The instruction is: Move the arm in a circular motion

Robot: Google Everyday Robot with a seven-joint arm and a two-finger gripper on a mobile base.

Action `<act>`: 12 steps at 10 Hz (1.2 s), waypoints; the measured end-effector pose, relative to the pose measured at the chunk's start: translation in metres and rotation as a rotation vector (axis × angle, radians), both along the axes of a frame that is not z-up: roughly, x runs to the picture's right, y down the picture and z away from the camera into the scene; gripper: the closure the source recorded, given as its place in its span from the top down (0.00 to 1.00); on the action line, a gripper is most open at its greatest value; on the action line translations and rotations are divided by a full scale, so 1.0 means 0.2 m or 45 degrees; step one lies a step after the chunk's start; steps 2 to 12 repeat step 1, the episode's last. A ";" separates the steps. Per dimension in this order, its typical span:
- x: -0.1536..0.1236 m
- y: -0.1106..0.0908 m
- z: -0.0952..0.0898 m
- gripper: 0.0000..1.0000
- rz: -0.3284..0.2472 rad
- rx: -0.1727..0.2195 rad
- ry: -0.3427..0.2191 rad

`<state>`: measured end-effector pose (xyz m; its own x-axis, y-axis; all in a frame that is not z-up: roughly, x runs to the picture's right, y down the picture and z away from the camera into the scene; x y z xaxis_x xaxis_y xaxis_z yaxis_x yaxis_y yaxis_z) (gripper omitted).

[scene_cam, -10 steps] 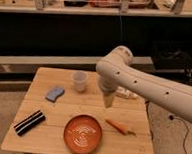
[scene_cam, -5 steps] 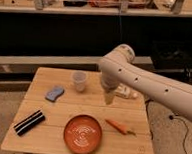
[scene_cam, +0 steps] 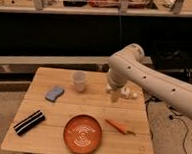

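The arm (scene_cam: 154,83) is a thick cream-white tube with small dark holes. It reaches in from the right edge over the wooden table (scene_cam: 62,104). It bends at a rounded joint (scene_cam: 128,56) and points down. Its narrow beige tip, the gripper (scene_cam: 114,96), hangs high above the table's right-centre, left of a small white object (scene_cam: 130,94) and right of a white cup (scene_cam: 79,81). The gripper holds nothing that I can see.
An orange plate (scene_cam: 83,134) lies at the front centre, with a carrot (scene_cam: 119,127) to its right. A blue sponge (scene_cam: 54,93) and a black striped object (scene_cam: 29,122) lie on the left. A dark shelf unit (scene_cam: 92,36) stands behind the table.
The arm's joint and tip have shifted to the right across the table. The tip now hangs closer to the small white object. The objects on the table have not moved.
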<state>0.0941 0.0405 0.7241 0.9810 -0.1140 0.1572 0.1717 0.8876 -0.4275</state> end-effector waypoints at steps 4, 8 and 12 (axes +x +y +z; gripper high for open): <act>0.02 -0.01 0.01 0.80 0.023 -0.003 0.007; 0.02 -0.01 0.01 0.80 0.023 -0.003 0.007; 0.02 -0.01 0.01 0.80 0.023 -0.003 0.007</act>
